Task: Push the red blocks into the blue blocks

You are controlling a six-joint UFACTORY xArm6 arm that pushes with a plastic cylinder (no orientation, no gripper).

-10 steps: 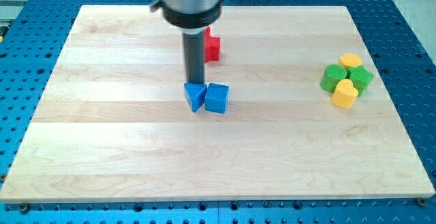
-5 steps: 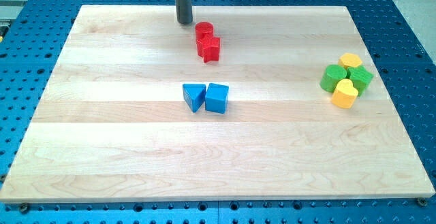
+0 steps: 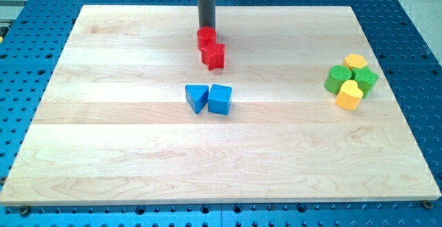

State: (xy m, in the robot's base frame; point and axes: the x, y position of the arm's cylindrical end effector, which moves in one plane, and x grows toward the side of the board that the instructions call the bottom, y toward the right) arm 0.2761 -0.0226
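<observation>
Camera view: my tip point(image 3: 206, 28) sits at the top edge of the red cylinder point(image 3: 206, 36), touching or nearly so; there is no pincer on the rod, so no grasp to report. A red star-like block point(image 3: 215, 55) touches the cylinder's lower side. Below them, apart, lie a blue triangular block point(image 3: 197, 97) and blue cube point(image 3: 220, 99), side by side on the wooden board point(image 3: 103, 144)

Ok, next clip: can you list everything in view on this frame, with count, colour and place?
red blocks: 2, red; a cylinder and a star-like block, touching, upper middle of the board
blue blocks: 2, blue; a triangular block and a cube, side by side, centre
green blocks: 2, green, view's right
yellow blocks: 2, yellow, same cluster
board: 1, pale wood
my tip: 1, dark rod, at the red cylinder's top side
</observation>
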